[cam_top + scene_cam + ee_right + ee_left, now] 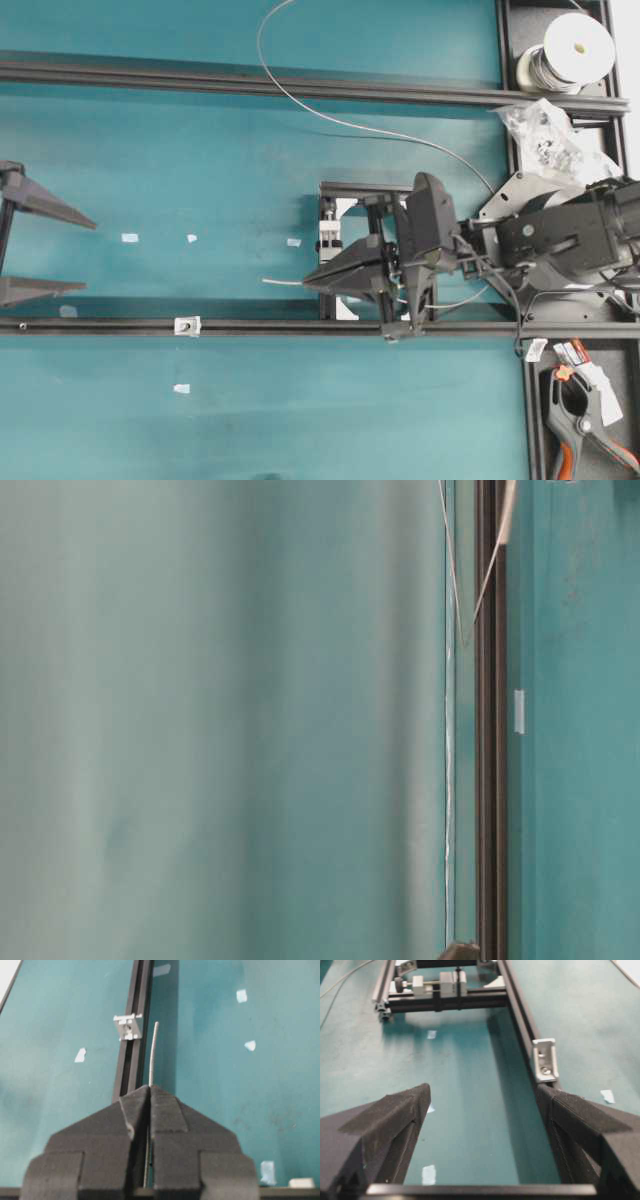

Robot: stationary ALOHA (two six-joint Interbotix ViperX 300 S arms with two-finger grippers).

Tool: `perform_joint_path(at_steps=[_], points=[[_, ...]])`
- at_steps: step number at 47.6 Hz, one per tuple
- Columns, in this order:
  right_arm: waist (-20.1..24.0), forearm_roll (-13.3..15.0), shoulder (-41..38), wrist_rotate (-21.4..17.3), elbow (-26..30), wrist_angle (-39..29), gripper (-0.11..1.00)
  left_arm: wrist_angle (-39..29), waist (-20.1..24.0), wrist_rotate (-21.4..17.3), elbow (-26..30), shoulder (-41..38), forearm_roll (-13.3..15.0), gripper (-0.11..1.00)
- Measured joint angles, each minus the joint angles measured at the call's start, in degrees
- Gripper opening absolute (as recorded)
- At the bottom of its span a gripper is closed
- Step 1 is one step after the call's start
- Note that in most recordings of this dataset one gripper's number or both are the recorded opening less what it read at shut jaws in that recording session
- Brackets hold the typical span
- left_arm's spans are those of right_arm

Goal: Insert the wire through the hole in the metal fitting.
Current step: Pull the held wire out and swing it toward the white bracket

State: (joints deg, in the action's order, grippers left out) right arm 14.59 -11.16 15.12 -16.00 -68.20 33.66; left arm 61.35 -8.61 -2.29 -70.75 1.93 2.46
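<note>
The wire [283, 283] is thin and silver-grey. It arcs across the back of the teal table, and its straight free end sticks out leftward from my right gripper [306, 285]. In the right wrist view that gripper [150, 1088] is shut on the wire [154, 1050], whose tip points just right of the metal fitting [128, 1027]. The metal fitting [187, 325] is a small shiny piece on the front black rail [100, 326], left of the wire's tip. My left gripper [90, 256] stands open at the far left with nothing in it. Its right finger [570, 1110] is well short of the fitting [545, 1060].
A small black frame holding a white-silver block [330, 240] lies under the right arm. Another black rail [250, 82] crosses the back. A wire spool [575, 50], a bag of parts [545, 130] and an orange-handled clamp [580, 420] sit at the right. Tape scraps [129, 238] dot the table.
</note>
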Motion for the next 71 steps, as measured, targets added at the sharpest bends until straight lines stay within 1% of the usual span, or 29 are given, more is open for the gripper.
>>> perform_joint_path(at_steps=[3,10,14,19,20,21,23,28,32,35,46,57,71], points=[[0.88,-1.32,-1.14,0.09,0.18,0.62,-0.01,0.0,-0.62,0.0,0.09,-0.09,0.0,0.77],[3.69,-4.83,-4.75,2.11,1.32,3.08,-0.01,0.18,-1.67,0.35,0.7,-2.29,0.53,0.77],[5.27,-7.82,-6.59,4.22,2.11,4.92,-0.01,0.35,-2.37,1.49,2.02,-5.1,0.62,0.77],[7.47,-12.57,-8.79,7.38,3.16,7.12,-0.01,0.97,-3.25,2.72,4.13,-8.88,0.62,0.77],[7.91,-13.45,-9.14,8.09,3.34,7.47,-0.01,1.14,-3.52,2.81,4.39,-9.49,0.7,0.77],[8.53,-14.94,-9.76,8.88,3.52,7.91,-0.01,1.41,-3.69,2.9,4.75,-10.2,0.62,0.77],[9.49,-16.61,-10.63,9.93,3.87,8.44,-0.01,1.93,-4.22,2.99,5.19,-11.25,0.7,0.77],[11.34,-20.3,-12.39,11.69,4.92,9.05,-0.01,3.43,-5.45,3.25,5.98,-13.18,0.7,0.77],[12.13,-22.24,-14.06,12.04,5.8,9.23,-0.01,4.13,-6.24,3.78,6.5,-13.8,0.62,0.77],[12.39,-22.94,-15.38,12.04,6.5,9.32,-0.01,4.22,-6.59,3.96,6.94,-14.24,0.7,0.77],[13.01,-23.12,-18.02,12.04,8.61,9.32,-0.01,4.31,-7.12,5.27,8.79,-16.88,0.7,0.77],[13.27,-23.29,-18.19,12.04,8.79,9.32,-0.01,4.31,-7.21,5.8,10.81,-19.6,0.7,0.77],[13.27,-23.29,-19.6,12.04,9.05,9.32,-0.01,4.31,-7.29,5.8,11.34,-19.95,0.7,0.77]])
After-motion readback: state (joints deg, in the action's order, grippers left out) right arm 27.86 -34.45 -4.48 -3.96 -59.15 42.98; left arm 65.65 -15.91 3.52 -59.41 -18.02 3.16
